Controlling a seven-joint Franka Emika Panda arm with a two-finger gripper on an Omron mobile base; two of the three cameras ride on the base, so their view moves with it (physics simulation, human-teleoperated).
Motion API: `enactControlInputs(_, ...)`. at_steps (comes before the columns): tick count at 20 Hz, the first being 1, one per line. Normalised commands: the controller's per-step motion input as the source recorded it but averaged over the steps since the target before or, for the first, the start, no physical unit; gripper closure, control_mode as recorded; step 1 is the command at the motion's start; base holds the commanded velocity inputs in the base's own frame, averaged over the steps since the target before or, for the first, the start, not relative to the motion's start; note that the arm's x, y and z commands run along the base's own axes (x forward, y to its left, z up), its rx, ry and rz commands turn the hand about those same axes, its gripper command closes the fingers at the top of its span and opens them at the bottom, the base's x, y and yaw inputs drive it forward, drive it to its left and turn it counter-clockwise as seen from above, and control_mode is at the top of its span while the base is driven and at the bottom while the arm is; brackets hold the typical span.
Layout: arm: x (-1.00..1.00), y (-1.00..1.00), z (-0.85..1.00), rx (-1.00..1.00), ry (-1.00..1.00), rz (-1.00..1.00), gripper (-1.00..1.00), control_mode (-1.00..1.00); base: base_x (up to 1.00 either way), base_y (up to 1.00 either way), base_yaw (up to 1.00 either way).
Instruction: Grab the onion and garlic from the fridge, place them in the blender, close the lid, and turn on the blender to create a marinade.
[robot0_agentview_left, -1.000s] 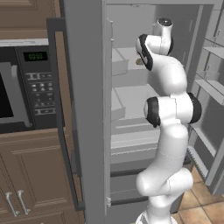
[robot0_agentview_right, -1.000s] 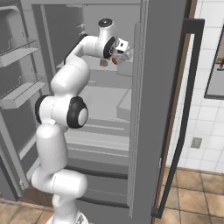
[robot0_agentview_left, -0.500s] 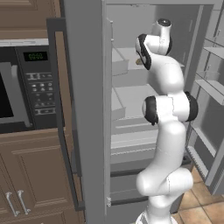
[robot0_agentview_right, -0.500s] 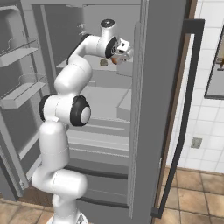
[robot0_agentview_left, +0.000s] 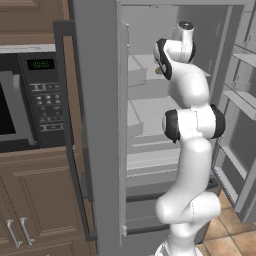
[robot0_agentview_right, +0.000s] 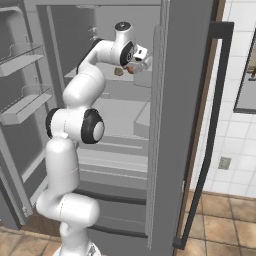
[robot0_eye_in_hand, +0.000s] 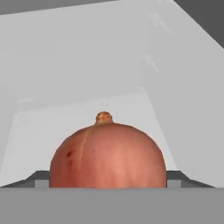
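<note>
Deep in the open fridge (robot0_agentview_left: 95, 125), my gripper (robot0_eye_in_hand: 108, 181) reaches onto an upper shelf (robot0_eye_in_hand: 87, 87). The orange-red onion (robot0_eye_in_hand: 107, 153) rests on that shelf and fills the gap between my two fingertips (robot0_eye_in_hand: 41, 180), which press its left and right sides. From the right base view, the onion (robot0_agentview_right: 131, 70) peeks out at the gripper (robot0_agentview_right: 134, 67), and the tan garlic (robot0_agentview_right: 119, 71) lies just left of it on the same shelf. A sliver of the garlic (robot0_agentview_left: 158, 71) shows behind the arm in the left base view. The blender and the lid are out of view.
Both fridge doors stand open, one with door shelves (robot0_agentview_right: 25, 105) on the left and one with a long dark handle (robot0_agentview_right: 210, 135) on the right. A black microwave (robot0_agentview_left: 25, 100) sits in wooden cabinets (robot0_agentview_left: 40, 200) left of the fridge. Lower fridge shelves (robot0_agentview_left: 150, 150) lie under the arm.
The hand has edged a little further into the shelf, and the fingers have come in from fully wide onto the onion's sides.
</note>
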Motion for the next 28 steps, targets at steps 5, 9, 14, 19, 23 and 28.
enactControlInputs(5, -0.25, 0.01, 0.03, 0.0, -0.11, 0.0, 1.0, -1.0, 0.0, 0.0, 0.0)
enactControlInputs(9, -0.71, 0.1, 0.21, 0.0, -0.24, 0.0, 1.0, -1.0, 0.0, 0.0, 0.0)
enactControlInputs(14, -1.0, 0.1, 0.01, 0.0, -0.36, 0.0, 1.0, -1.0, 0.0, 0.0, 0.0)
enactControlInputs(19, -1.0, 0.24, -0.02, 0.0, -0.26, 0.0, 1.0, -1.0, 0.0, 0.0, 0.0)
enactControlInputs(23, -1.0, 0.42, -0.1, 0.0, -0.03, 0.0, 1.0, -1.0, 0.0, 0.0, 0.0)
enactControlInputs(28, -1.0, 0.36, -0.03, 0.0, 0.0, 0.0, 1.0, -1.0, 0.0, 0.0, 0.0)
